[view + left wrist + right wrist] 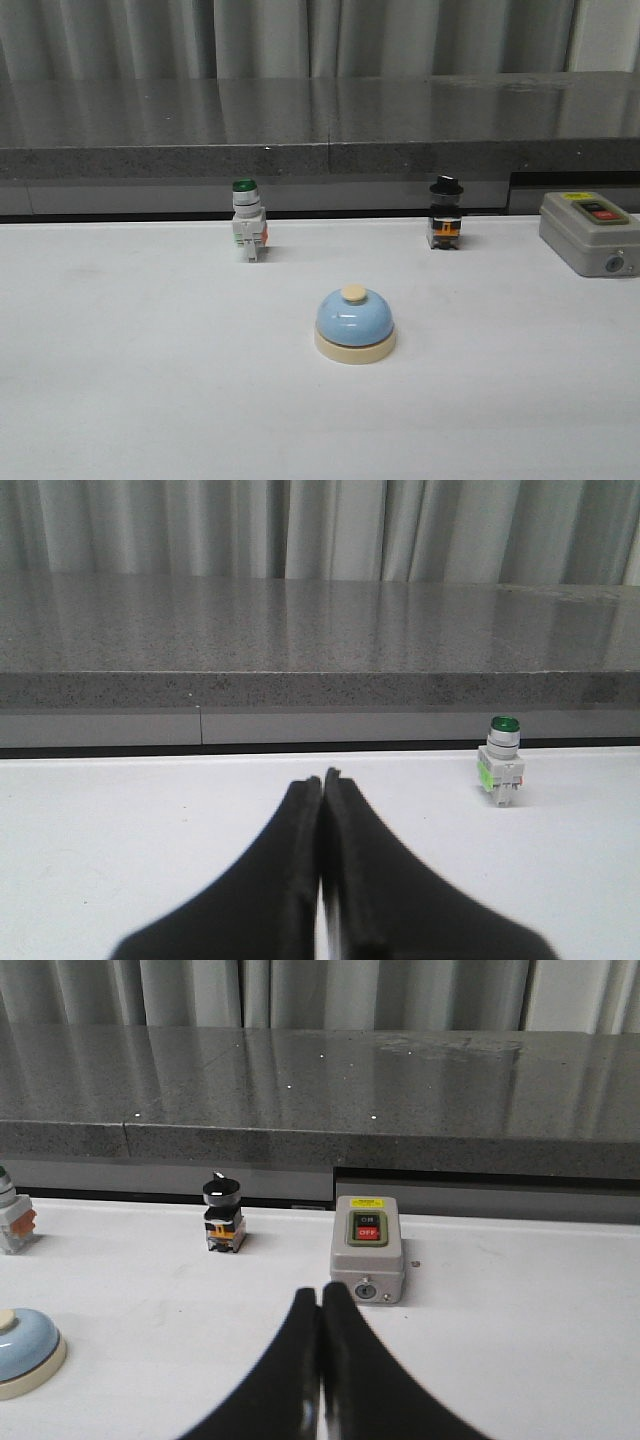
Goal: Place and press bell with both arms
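Observation:
The bell (355,324), with a light-blue dome, cream base and cream button, stands upright on the white table near the middle. It also shows at the edge of the right wrist view (22,1350). Neither arm shows in the front view. My left gripper (323,777) is shut and empty, well above the table, with no bell in its view. My right gripper (319,1294) is shut and empty, apart from the bell, which lies off to its side.
A green-capped white push-button switch (247,220) and a black-knobbed switch (445,214) stand at the table's far edge. A grey on/off switch box (590,232) sits at the far right. A dark stone ledge (320,130) runs behind the table.

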